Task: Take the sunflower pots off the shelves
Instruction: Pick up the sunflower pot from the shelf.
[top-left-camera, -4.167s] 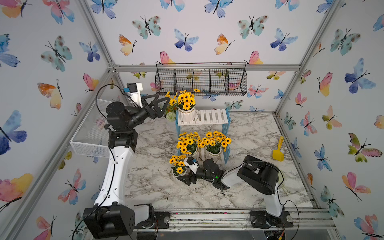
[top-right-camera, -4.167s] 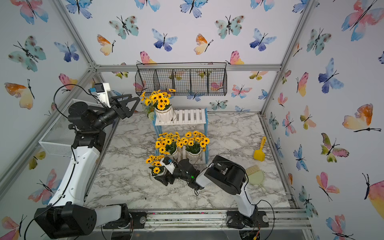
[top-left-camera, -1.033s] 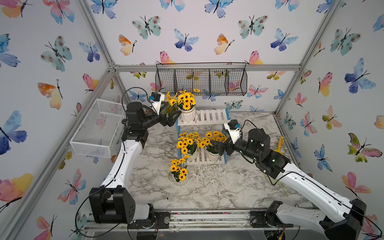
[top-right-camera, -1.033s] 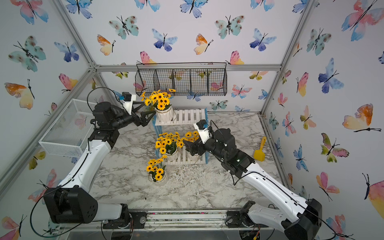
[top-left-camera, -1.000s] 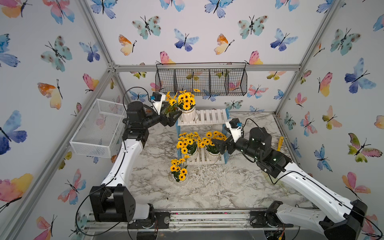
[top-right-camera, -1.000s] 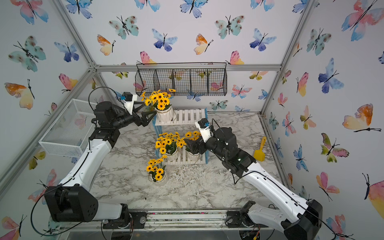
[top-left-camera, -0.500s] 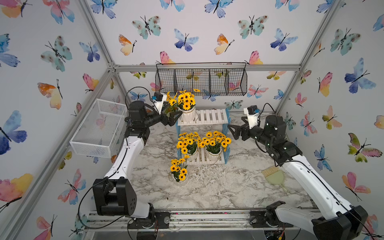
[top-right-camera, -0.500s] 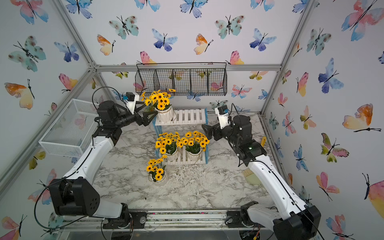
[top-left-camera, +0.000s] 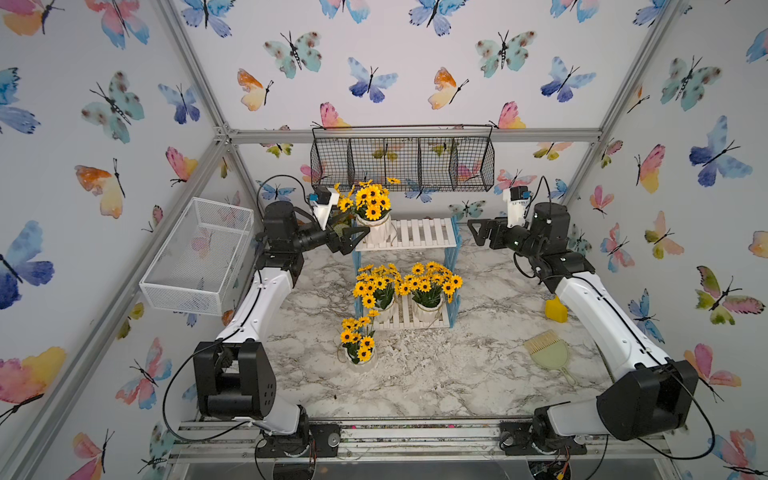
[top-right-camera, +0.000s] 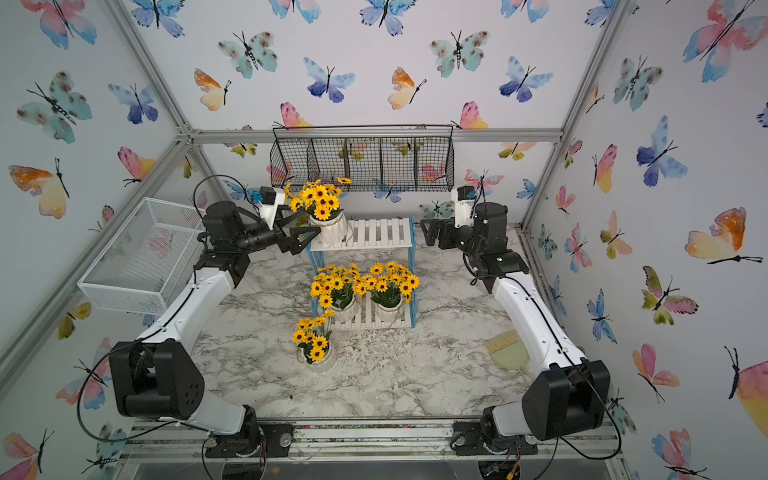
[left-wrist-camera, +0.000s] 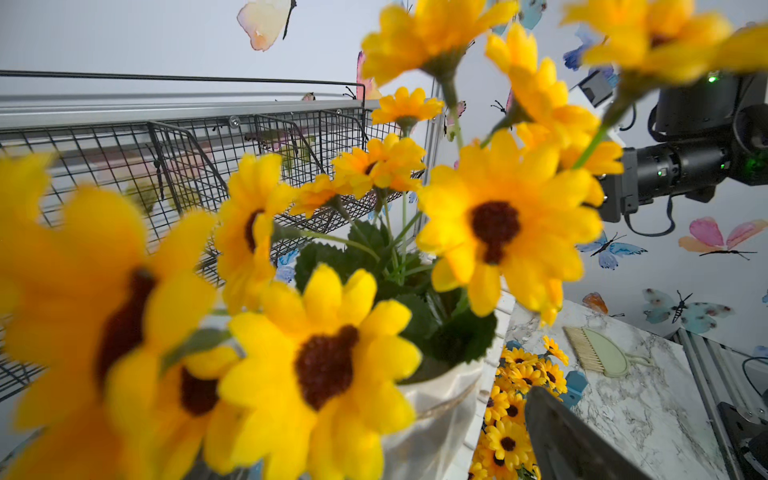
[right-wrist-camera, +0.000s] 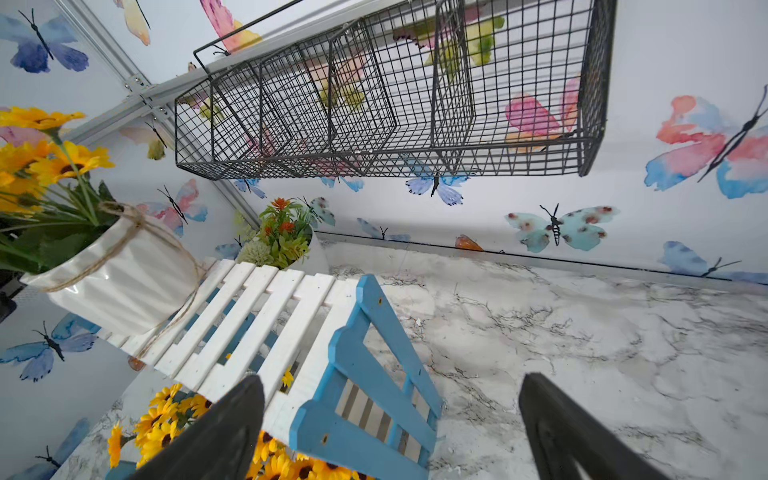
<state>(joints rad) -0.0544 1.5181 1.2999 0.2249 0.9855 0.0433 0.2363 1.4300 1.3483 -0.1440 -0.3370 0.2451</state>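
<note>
The shelves (top-left-camera: 419, 235) stand at mid-table. One of the sunflower pots (top-left-camera: 376, 230) sits at the left end of the top tier. Two sunflower pots (top-left-camera: 380, 299) (top-left-camera: 428, 305) share the lower tier, and another (top-left-camera: 358, 357) stands on the table in front. My left gripper (top-left-camera: 357, 240) is open at the top pot's left side. In the left wrist view blooms fill the frame, with one finger (left-wrist-camera: 561, 440) beside the pot (left-wrist-camera: 436, 415) and the other hidden. My right gripper (top-left-camera: 478, 232) hangs open and empty just right of the top tier, its fingers (right-wrist-camera: 216, 436) framing the blue side frame (right-wrist-camera: 365, 386).
A black wire basket (top-left-camera: 401, 160) hangs on the back wall just above the top pot's flowers. A white mesh basket (top-left-camera: 199, 257) is on the left wall. A pot of orange-red flowers (right-wrist-camera: 282, 239) stands behind the shelves. A yellow scoop (top-left-camera: 556, 309) and green brush (top-left-camera: 548, 353) lie at the right.
My right arm has drawn back from the lower tier, risen and swung right to beside the top tier. My left gripper has edged closer to the top pot. Both stayed open.
</note>
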